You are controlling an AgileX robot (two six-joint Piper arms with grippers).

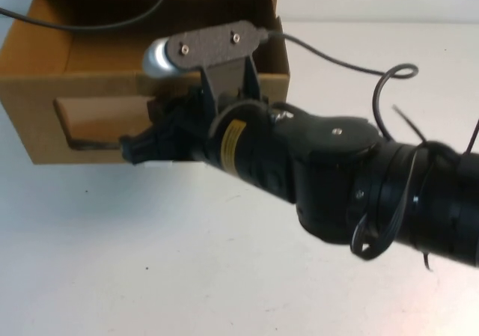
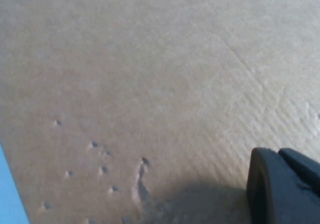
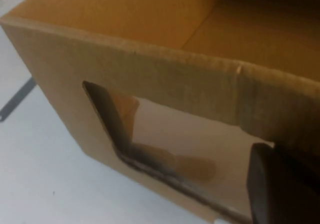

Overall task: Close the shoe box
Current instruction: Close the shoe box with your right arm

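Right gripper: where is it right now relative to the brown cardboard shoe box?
In the high view the right gripper sits left of centre, against the brown cardboard shoe box's front wall by the window, above the white table.

1. The table (image 1: pixel 150 261) is white and flat, and it carries everything here.
2. The shoe box (image 1: pixel 45 74), of brown cardboard, stands directly on the table, with its windowed front touching the right gripper (image 1: pixel 138 147).
3. The shoe box is open on top.
4. The left gripper (image 2: pixel 285 186) is very near to a plain cardboard surface; which part of the box it is cannot be told.
5. A black cable (image 1: pixel 337 63) lies on the table behind the right arm, beside the box.
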